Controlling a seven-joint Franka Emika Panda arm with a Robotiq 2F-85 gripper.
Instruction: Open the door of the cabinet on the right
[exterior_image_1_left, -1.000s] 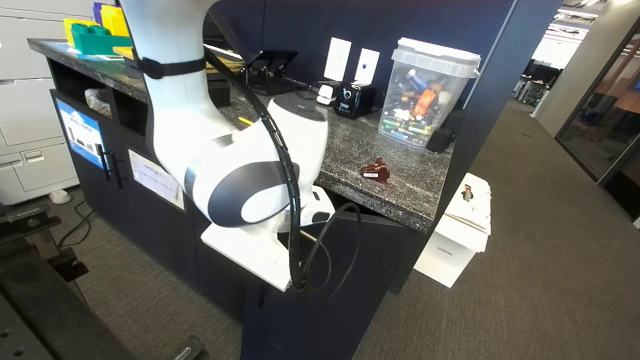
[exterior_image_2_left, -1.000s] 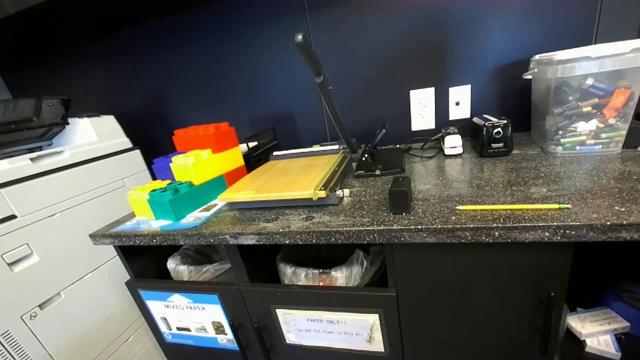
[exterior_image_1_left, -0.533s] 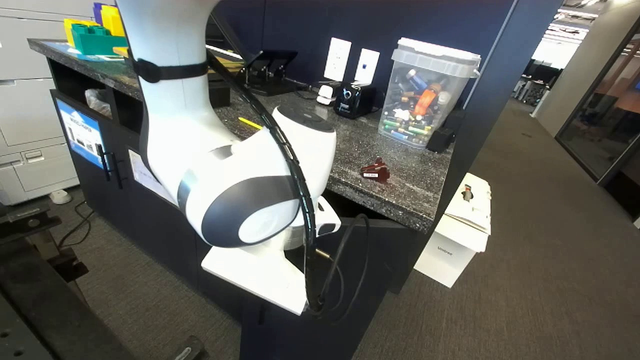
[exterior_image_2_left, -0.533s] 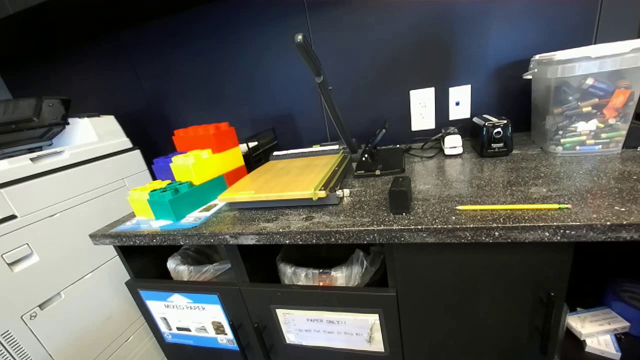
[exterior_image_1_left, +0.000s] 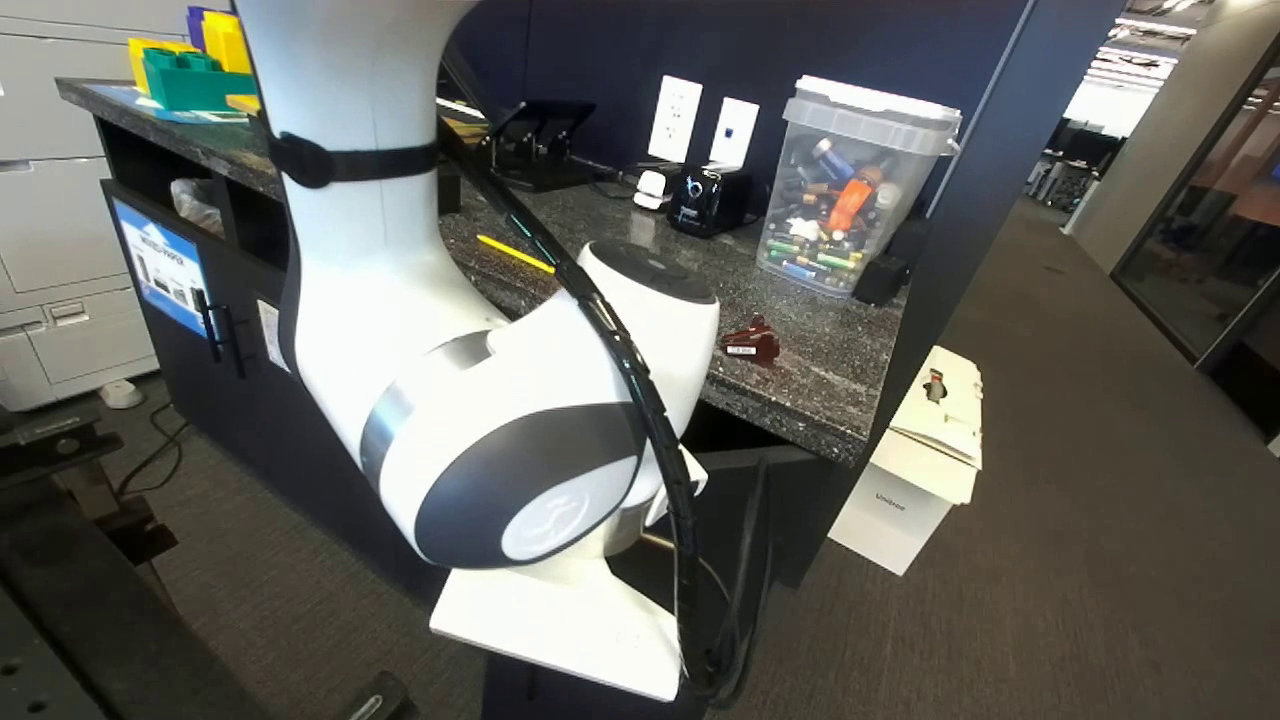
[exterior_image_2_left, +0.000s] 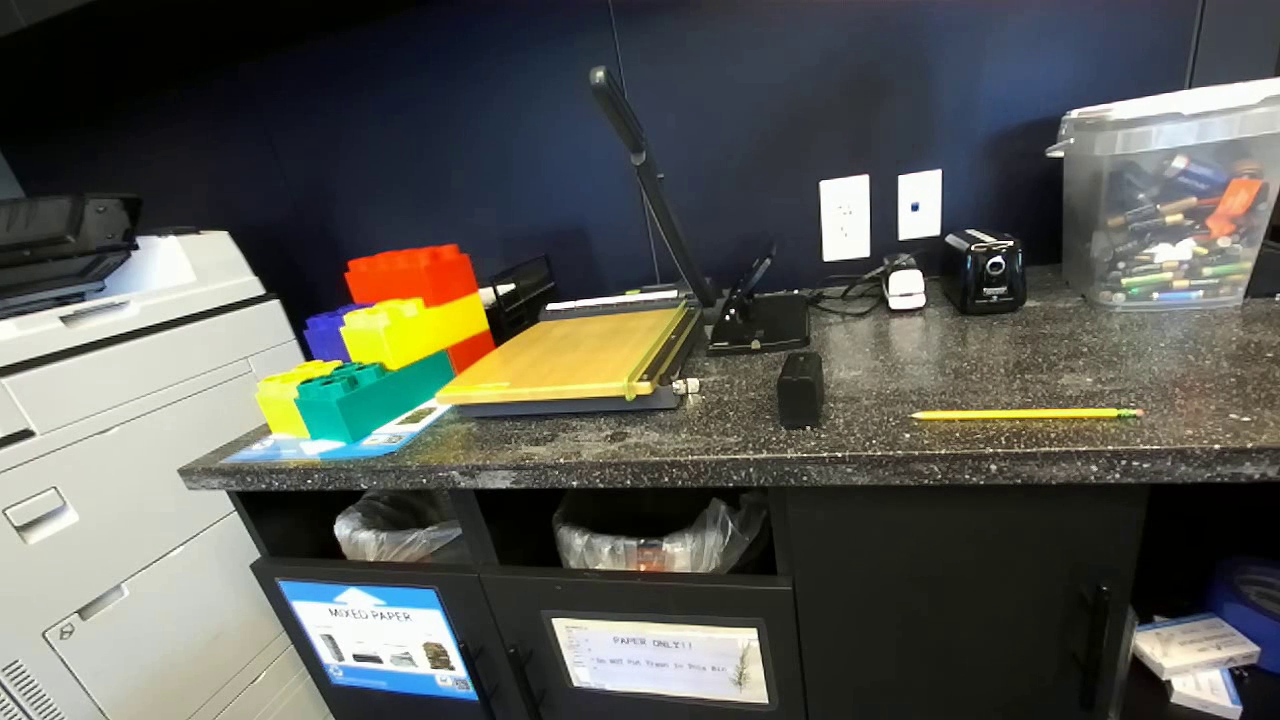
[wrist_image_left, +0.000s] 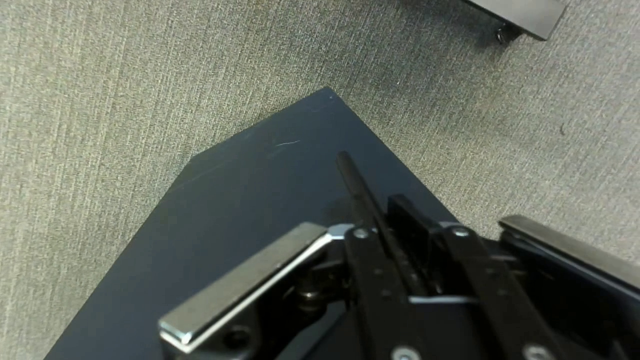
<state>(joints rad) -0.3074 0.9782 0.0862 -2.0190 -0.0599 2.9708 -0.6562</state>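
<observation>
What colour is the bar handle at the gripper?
Black; the bar handle shows best in the wrist view.

wall plates (exterior_image_2_left: 845, 217): 2 | door signs (exterior_image_2_left: 375, 640): 2 | plastic liners (exterior_image_2_left: 690, 540): 2 | pencil (exterior_image_2_left: 1020, 414): 1 | lidded tub (exterior_image_2_left: 1170, 220): 1 | paper cutter (exterior_image_2_left: 575, 350): 1 | gripper (wrist_image_left: 387, 225): 1

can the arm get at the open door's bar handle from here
Most likely yes: in the wrist view the gripper straddles the bar handle on the open door, with nothing seen blocking it; whether it grips is unclear.

Cabinet door (exterior_image_1_left: 722, 500) open behind arm (exterior_image_1_left: 560, 370)
</observation>
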